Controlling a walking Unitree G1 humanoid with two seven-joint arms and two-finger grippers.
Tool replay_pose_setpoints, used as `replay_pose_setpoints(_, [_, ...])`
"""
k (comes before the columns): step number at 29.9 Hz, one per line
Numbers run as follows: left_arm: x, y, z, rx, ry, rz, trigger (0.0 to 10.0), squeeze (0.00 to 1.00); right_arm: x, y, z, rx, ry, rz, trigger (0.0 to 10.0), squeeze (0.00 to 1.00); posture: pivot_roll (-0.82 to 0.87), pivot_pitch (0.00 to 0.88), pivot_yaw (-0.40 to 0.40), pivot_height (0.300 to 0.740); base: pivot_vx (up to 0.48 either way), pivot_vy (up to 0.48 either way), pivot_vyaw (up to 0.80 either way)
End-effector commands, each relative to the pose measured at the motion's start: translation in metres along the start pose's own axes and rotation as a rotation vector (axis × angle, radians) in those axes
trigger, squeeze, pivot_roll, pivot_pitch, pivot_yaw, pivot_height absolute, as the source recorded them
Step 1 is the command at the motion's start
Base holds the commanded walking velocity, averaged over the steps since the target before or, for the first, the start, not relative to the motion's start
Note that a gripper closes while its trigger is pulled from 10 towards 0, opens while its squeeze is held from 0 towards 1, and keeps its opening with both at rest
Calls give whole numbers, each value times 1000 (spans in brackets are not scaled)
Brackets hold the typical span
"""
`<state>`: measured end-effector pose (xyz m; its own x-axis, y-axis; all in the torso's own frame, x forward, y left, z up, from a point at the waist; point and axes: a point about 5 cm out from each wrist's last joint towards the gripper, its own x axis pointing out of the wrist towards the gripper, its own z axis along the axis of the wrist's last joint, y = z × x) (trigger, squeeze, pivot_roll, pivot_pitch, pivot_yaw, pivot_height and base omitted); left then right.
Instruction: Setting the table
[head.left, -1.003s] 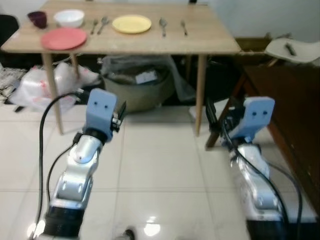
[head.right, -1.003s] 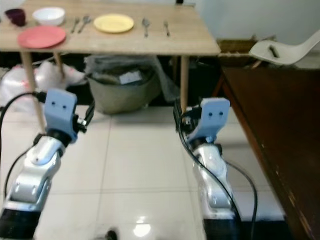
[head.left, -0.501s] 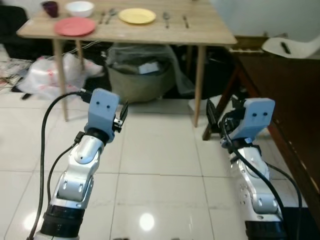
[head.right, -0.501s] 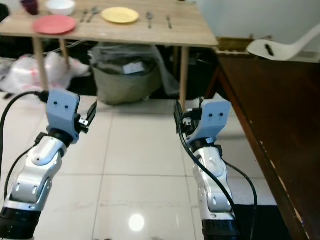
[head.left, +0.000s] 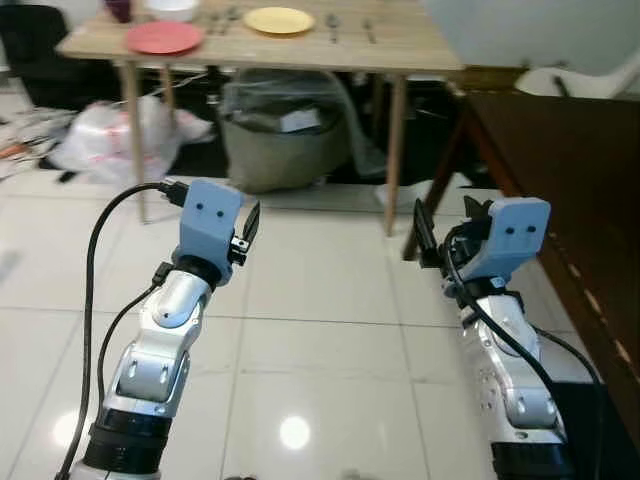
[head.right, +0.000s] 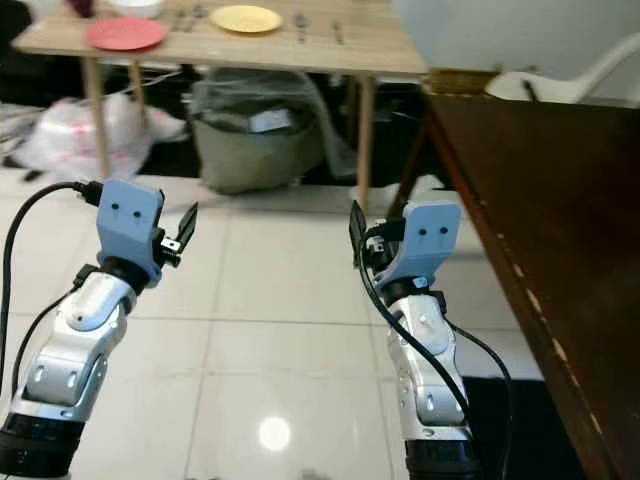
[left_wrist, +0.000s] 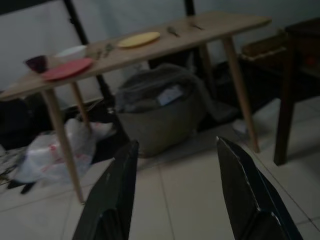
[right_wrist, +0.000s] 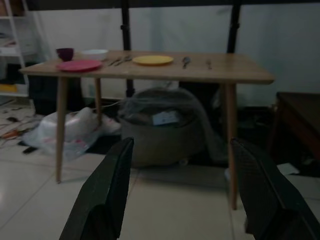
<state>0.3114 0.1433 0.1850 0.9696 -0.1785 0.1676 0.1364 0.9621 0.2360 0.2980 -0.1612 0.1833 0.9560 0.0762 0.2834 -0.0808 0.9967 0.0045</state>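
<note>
Light wooden table (head.left: 420, 45) stands well ahead across the white tiled floor (head.left: 320, 300), carrying a round red plate (head.left: 163, 38), round yellow plate (head.left: 279, 19), white bowl (right_wrist: 94, 51), dark purple cup (right_wrist: 65, 53) and scattered metal cutlery (right_wrist: 186, 61). Bowl and cup contents cannot be made out. Left gripper (left_wrist: 177, 192) and right gripper (right_wrist: 182, 192) are raised, fingers spread wide, holding nothing. Risks, by my reading: the right arm clipping the dark brown wooden table (head.right: 540, 200) just beside it on approach; feet catching the grey sack (head.left: 285, 135) or white plastic bags (head.left: 110, 140) under the table.

The wooden table (head.left: 420, 55) now lies farther from the camera.
</note>
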Motion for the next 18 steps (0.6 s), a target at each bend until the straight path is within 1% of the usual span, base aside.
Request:
replay_pose_setpoints(1, [0,-5,-3,-16,21,-21,10000,0,-1,-2,0,-7,3,-11,10000,0,-142,0,32,740,0,0,0])
replay_pose_setpoints(11, [2,-7,-1,-79,33,-20,10000,0,-2,-2,-1,-6,5,-14,10000,0,-144,0,36,740,0,0,0])
replay_pose_setpoints(17, [2,-6,-2,-83,43,-17,10000,0,-1,-3,-1,-2,6,-18,10000,0,-144,0,36,740,0,0,0])
replay_pose_setpoints(18, [3,-6,-2,-75,48,-19,10000,0,-1,-3,-1,3,7,-19,10000,0,-143,0,36,740,0,0,-463])
